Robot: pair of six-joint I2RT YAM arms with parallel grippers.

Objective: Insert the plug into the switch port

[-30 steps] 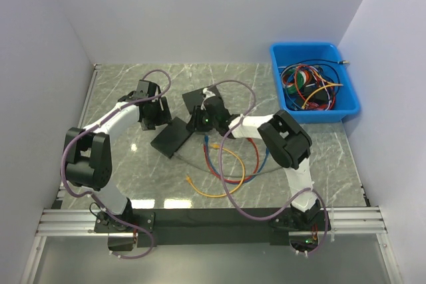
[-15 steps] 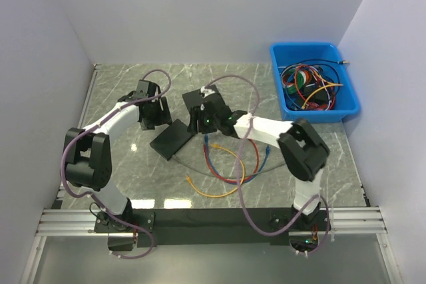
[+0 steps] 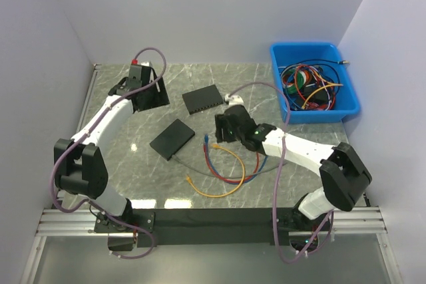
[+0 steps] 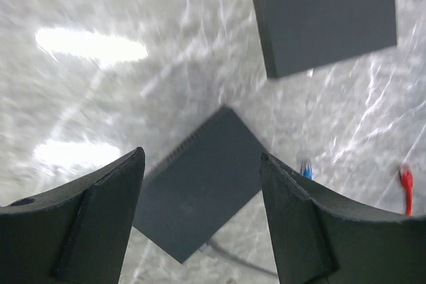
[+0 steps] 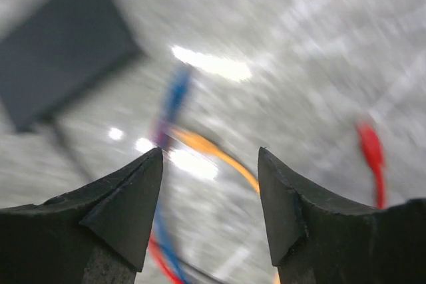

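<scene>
— How do the hands stand?
— The left hand (image 4: 201, 164) is spread wide with nothing in it, above the far left of the surface (image 3: 133, 164). The right hand (image 5: 210, 157) is wide and empty too, over the loose cables (image 3: 241, 164).
— And the plug?
— A blue plug (image 3: 206, 140) lies on the surface just right of the nearer black box (image 3: 172, 138). The farther black box (image 3: 204, 100) lies apart, behind it. Which one is the switch, I cannot tell.
</scene>
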